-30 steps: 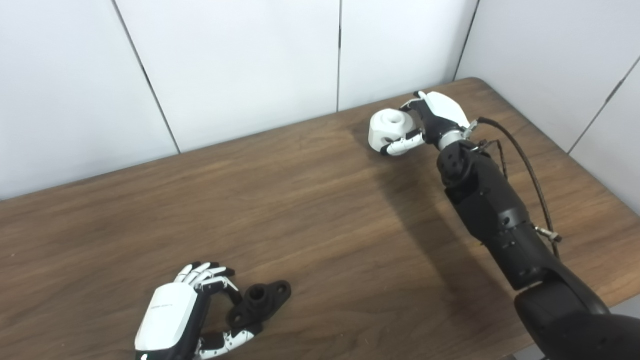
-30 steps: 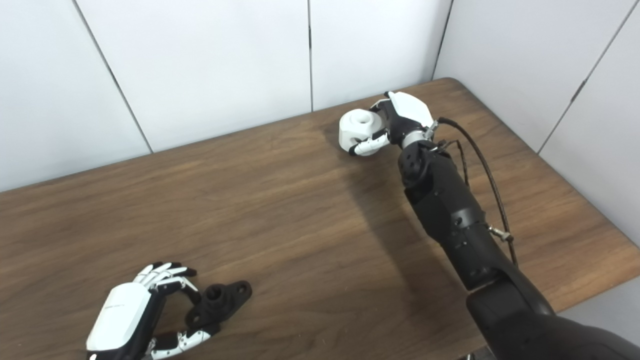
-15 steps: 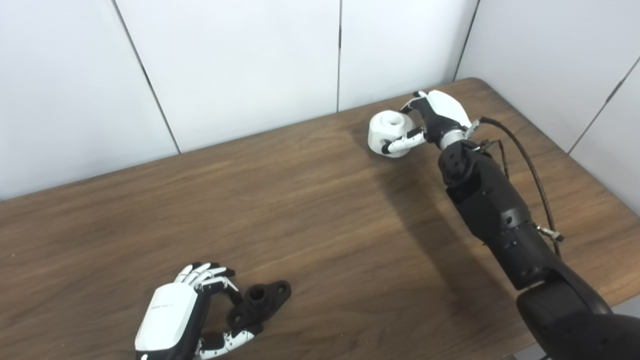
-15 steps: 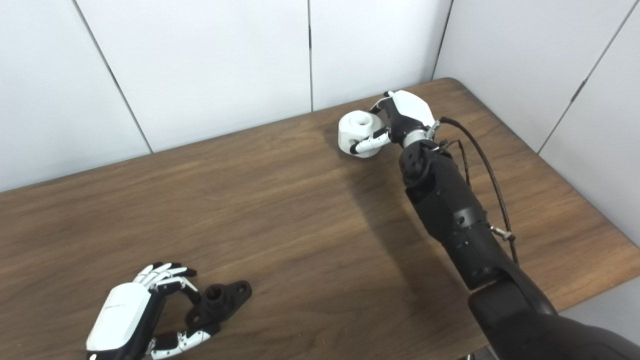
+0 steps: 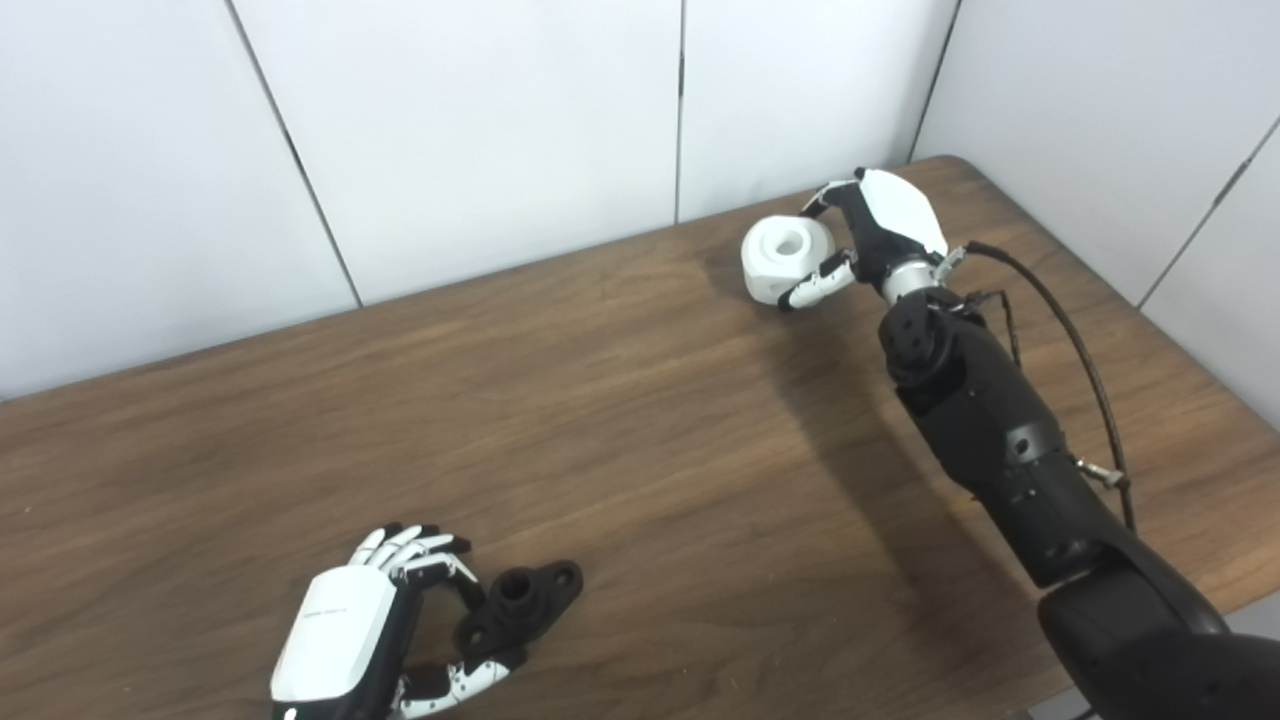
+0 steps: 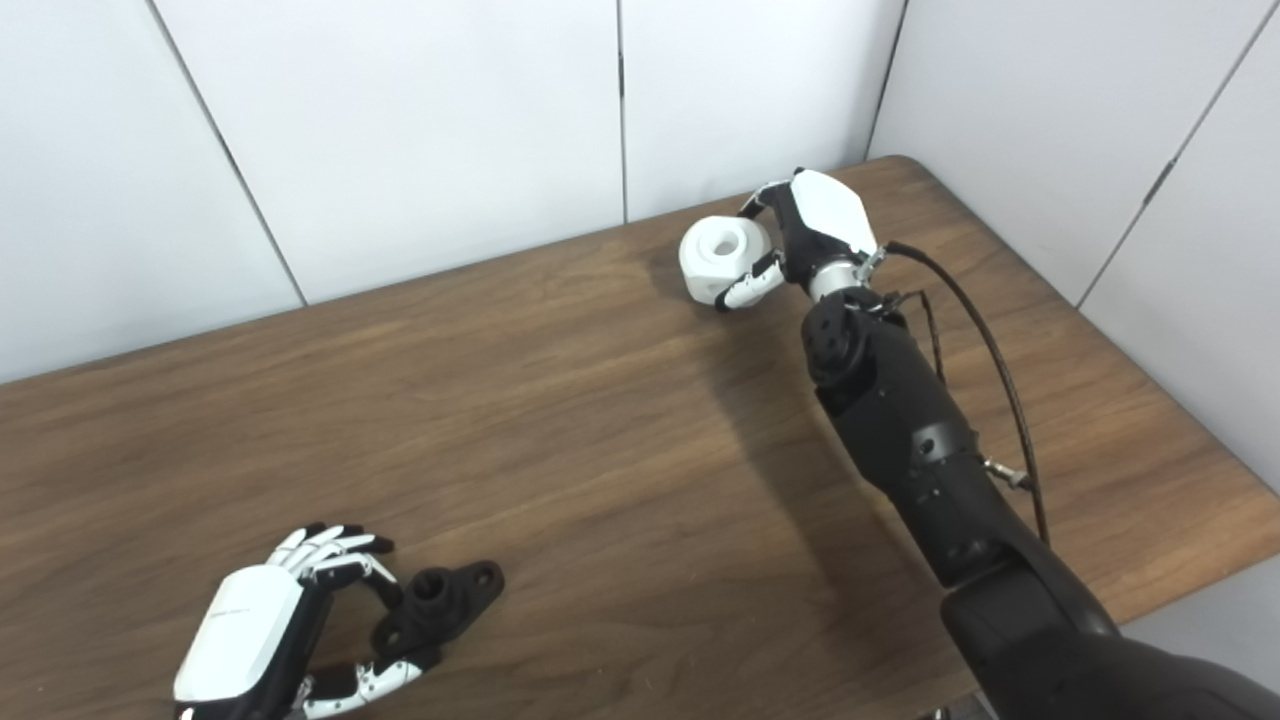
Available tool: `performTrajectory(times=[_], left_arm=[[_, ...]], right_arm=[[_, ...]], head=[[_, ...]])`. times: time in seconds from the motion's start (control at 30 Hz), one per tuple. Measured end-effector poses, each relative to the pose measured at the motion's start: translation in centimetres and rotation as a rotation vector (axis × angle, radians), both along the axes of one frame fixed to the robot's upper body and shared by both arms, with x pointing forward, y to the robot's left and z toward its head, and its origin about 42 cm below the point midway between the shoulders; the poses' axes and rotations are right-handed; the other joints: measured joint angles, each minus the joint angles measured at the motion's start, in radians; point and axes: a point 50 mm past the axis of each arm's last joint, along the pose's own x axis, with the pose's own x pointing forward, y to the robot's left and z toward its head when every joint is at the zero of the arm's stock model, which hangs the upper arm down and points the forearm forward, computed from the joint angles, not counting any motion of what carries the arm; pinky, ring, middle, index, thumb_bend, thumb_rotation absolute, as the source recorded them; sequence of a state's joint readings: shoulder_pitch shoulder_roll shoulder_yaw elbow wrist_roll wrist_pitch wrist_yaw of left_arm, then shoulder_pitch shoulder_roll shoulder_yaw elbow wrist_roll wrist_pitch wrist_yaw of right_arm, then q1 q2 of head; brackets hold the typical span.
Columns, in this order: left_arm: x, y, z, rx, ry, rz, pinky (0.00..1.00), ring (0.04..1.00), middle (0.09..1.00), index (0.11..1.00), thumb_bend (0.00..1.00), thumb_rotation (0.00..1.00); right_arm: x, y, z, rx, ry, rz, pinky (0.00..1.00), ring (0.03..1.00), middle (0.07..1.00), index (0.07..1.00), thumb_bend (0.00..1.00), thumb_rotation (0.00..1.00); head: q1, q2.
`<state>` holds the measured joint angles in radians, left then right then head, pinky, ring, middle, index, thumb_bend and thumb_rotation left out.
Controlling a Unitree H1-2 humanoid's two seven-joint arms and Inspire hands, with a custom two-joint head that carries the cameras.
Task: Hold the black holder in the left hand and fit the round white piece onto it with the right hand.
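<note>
The black holder [image 5: 522,602] lies flat on the table near the front left, its central socket facing up. My left hand [image 5: 365,630] is curled round its near end, fingers on one side and thumb [image 5: 470,678] on the other, touching it. The round white piece [image 5: 783,257], with a hole in its top face, is held at the far right of the table by my right hand [image 5: 880,235], which is shut on it from the right side. The piece sits a little above the wood, tilted toward me. The two hands are far apart.
The brown wooden table [image 5: 640,420] runs to white wall panels at the back and right. Its right edge and rounded far corner [image 5: 950,162] lie close to my right hand. A black cable [image 5: 1060,330] loops beside the right forearm.
My right hand has lifted the white piece slightly and tipped it, shifting a little to the right. The left hand and the black holder have not moved.
</note>
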<state>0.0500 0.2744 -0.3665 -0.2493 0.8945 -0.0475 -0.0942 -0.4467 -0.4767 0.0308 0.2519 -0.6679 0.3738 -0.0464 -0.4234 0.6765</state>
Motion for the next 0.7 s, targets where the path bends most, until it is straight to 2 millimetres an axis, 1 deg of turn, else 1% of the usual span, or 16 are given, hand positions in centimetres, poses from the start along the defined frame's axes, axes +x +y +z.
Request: performTrajectory(times=[0.3,0.43,0.53,0.7], left_arm=[[0.0,-0.2,0.0,0.003,-0.002,0.003,0.92,0.856,0.764,0.485,0.52,0.05],[0.0,-0.3,0.0,0.007,-0.003,0.002,0.93,0.858,0.766,0.485,0.52,0.05],[0.0,-0.3,0.1,0.011,0.0,0.004,0.94,0.861,0.768,0.485,0.52,0.05],[0.0,-0.3,0.1,0.016,0.005,0.008,0.95,0.866,0.772,0.485,0.52,0.05]], right_arm=[[-0.2,-0.2,-0.1,-0.006,-0.014,0.017,1.0,0.977,0.832,0.484,0.52,0.13],[-1.1,-0.2,0.0,-0.008,-0.019,0.033,1.0,0.968,0.834,0.484,0.52,0.13],[-1.8,0.1,0.8,-0.007,-0.032,0.066,1.0,0.973,0.839,0.484,0.52,0.14],[-2.6,1.5,3.0,0.023,-0.038,0.131,1.0,0.971,0.846,0.484,0.53,0.14]], head=[[0.017,0.0],[0.038,0.003],[0.051,0.005],[0.077,0.009]])
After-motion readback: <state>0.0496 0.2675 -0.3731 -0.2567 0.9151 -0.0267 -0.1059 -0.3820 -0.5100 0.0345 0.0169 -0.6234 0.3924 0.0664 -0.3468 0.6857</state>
